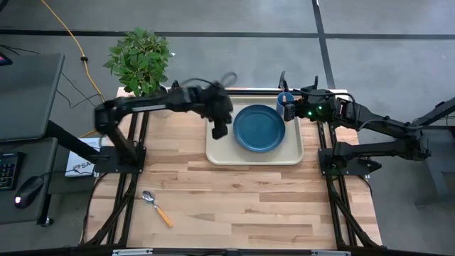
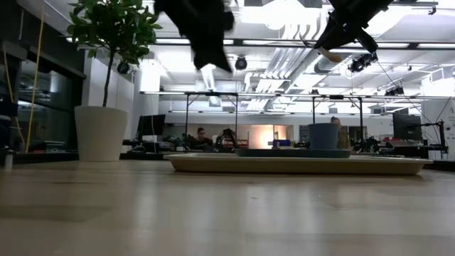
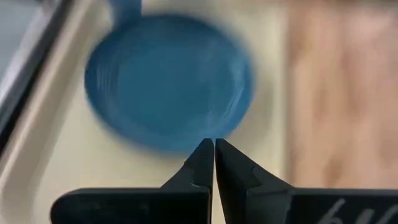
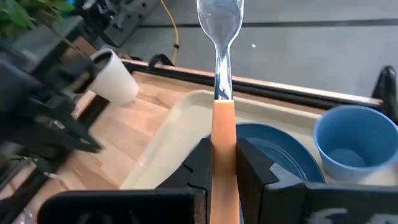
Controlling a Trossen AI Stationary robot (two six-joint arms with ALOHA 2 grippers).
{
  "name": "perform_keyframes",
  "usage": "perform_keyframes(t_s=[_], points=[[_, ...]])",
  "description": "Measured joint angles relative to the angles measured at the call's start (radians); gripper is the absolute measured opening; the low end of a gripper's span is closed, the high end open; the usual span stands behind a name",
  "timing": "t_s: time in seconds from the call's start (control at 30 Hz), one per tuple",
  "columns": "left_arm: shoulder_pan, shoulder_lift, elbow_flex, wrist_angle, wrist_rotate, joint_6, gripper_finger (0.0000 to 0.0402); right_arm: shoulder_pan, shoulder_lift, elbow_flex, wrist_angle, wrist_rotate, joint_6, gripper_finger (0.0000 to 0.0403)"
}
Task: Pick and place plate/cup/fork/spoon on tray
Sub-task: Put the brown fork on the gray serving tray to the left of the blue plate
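The beige tray (image 1: 217, 153) lies at the table's far middle, with the dark blue plate (image 1: 259, 128) on it and the light-blue cup (image 1: 286, 99) standing at its far right corner. My right gripper (image 1: 288, 110) hovers by the cup, shut on the orange-handled fork (image 4: 221, 37). My left gripper (image 1: 220, 129) is shut and empty, raised above the tray's left edge, with the plate ahead of it in the left wrist view (image 3: 168, 81). The orange-handled spoon (image 1: 155, 206) lies flat on the table at the near left. My right gripper pinches the fork's orange handle (image 4: 222, 121) between its two fingers. The fork lies along the fingers and sticks out ahead of them, its silver tines (image 4: 220, 18) leading. It is lifted clear, above the tray's right part next to the cup (image 4: 351, 143).
A leafy plant in a white pot (image 1: 140, 60) stands at the table's far left corner and shows in the low view (image 2: 101, 133). Bare wood (image 1: 270, 206) stretches from the tray to the near edge. People sit in the room far behind the table.
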Motion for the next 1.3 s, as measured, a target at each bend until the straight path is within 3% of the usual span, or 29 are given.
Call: perform_keyframes(t_s=[0.13, 0.27, 0.43, 0.53, 0.67, 0.9, 1.1, 1.3], points=[[-0.004, -0.177, -0.153, 0.325, 0.117, -0.140, 0.0000, 0.000, 0.000, 0.000, 0.082, -0.039, -0.053, 0.0026], [-0.037, -0.327, -0.428, 0.717, 0.133, -0.307, 0.0000, 0.002, 0.000, 0.000, 0.185, -0.106, -0.101, 0.0026], [-0.111, -0.401, -0.779, 1.255, 0.102, -0.641, 0.0001, 0.047, 0.045, 0.000, 0.353, -0.146, -0.131, 0.0026], [-0.166, -0.393, -0.890, 1.455, 0.002, -0.773, 0.0002, 0.087, 0.115, 0.000, 0.494, -0.183, -0.146, 0.0026], [-0.219, -0.381, -0.897, 1.479, -0.042, -0.802, 0.0033, 0.141, 0.245, 0.000, 0.718, -0.255, -0.155, 0.0026], [-0.279, -0.352, -0.780, 1.438, -0.043, -0.659, 0.0157, 0.225, 0.430, 0.000, 1.067, -0.364, -0.125, 0.0026], [-0.275, -0.350, -0.716, 1.282, -0.048, -0.569, 0.0234, 0.281, 0.473, 0.000, 1.138, -0.355, -0.113, 0.0026], [-0.267, -0.336, -0.713, 1.282, -0.075, -0.575, 0.0250, 0.307, 0.478, 0.000, 1.167, -0.302, -0.121, 0.0026]])
